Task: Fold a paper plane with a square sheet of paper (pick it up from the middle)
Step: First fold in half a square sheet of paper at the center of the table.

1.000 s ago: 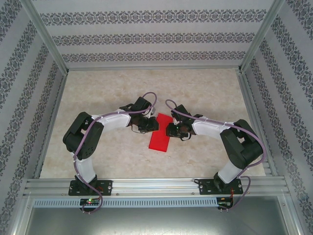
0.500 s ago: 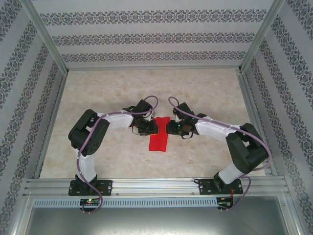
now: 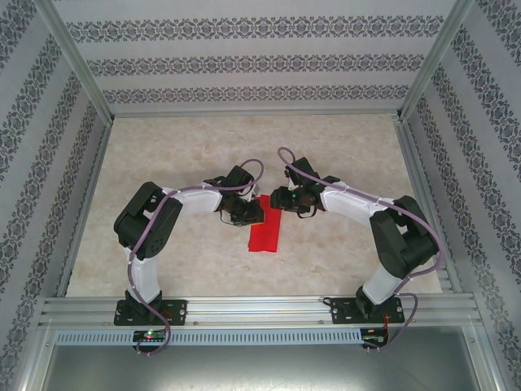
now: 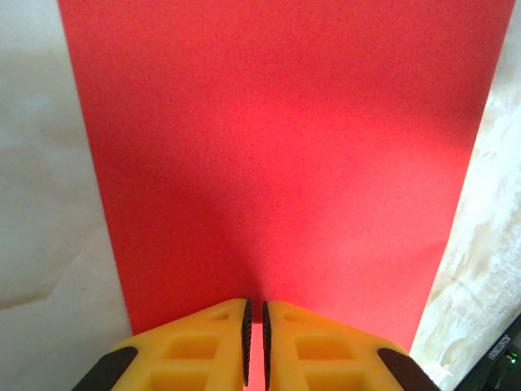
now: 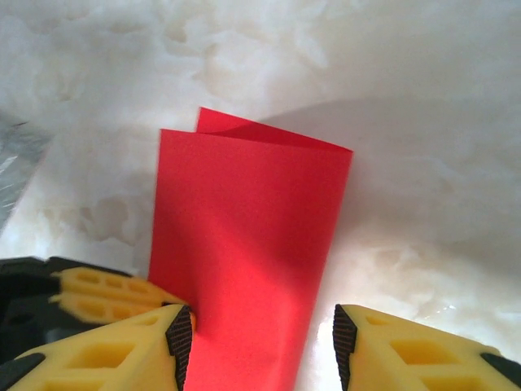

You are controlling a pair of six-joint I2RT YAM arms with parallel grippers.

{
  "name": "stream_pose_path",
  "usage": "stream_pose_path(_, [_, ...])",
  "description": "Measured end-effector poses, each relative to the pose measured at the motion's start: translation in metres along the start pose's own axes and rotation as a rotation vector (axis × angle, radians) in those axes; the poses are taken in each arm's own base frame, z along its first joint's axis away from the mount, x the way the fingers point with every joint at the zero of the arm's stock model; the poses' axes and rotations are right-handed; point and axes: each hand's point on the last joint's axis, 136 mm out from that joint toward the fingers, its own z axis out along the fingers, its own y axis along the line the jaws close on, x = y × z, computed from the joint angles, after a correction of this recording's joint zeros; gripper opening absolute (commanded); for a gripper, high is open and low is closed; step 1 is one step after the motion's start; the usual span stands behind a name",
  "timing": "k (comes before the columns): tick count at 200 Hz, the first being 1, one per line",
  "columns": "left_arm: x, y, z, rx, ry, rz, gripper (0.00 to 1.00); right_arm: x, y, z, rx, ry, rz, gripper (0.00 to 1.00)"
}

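Observation:
The square sheet of paper is bright red and lies folded in half as a narrow strip on the table; its two layers show slightly offset at one end. My left gripper is shut on the strip's left long edge, with red paper spreading out past the fingertips. My right gripper is open at the strip's far end, one pad on each side of the paper, the left pad not touching it. The paper plane is not yet finished.
The marble-patterned table is ringed by an aluminium frame and patterned walls. The left gripper's yellow fingers sit close beside my right gripper's left finger.
The right gripper has opened wider and shifted toward the far end of the paper. The sheet's raised half has come down. The left gripper stays shut.

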Motion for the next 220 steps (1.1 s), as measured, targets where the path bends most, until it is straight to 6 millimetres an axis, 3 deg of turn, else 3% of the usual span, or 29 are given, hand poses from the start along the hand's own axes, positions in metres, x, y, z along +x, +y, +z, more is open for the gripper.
stream_pose_path(26, [0.000, -0.001, 0.000, 0.003, 0.001, 0.001, 0.16, 0.002, -0.009, 0.012, 0.031, 0.033, 0.017, 0.56])
stream_pose_path(77, [-0.003, -0.006, -0.001, 0.018, -0.006, 0.008, 0.16, 0.002, -0.010, 0.026, 0.024, 0.052, 0.029, 0.56])
stream_pose_path(151, [-0.011, -0.013, -0.002, 0.035, -0.019, 0.019, 0.17, 0.004, -0.015, 0.033, 0.034, 0.059, 0.045, 0.42])
stream_pose_path(220, [-0.019, -0.022, -0.008, 0.033, -0.033, 0.049, 0.17, 0.004, -0.019, 0.034, 0.042, 0.049, 0.031, 0.39])
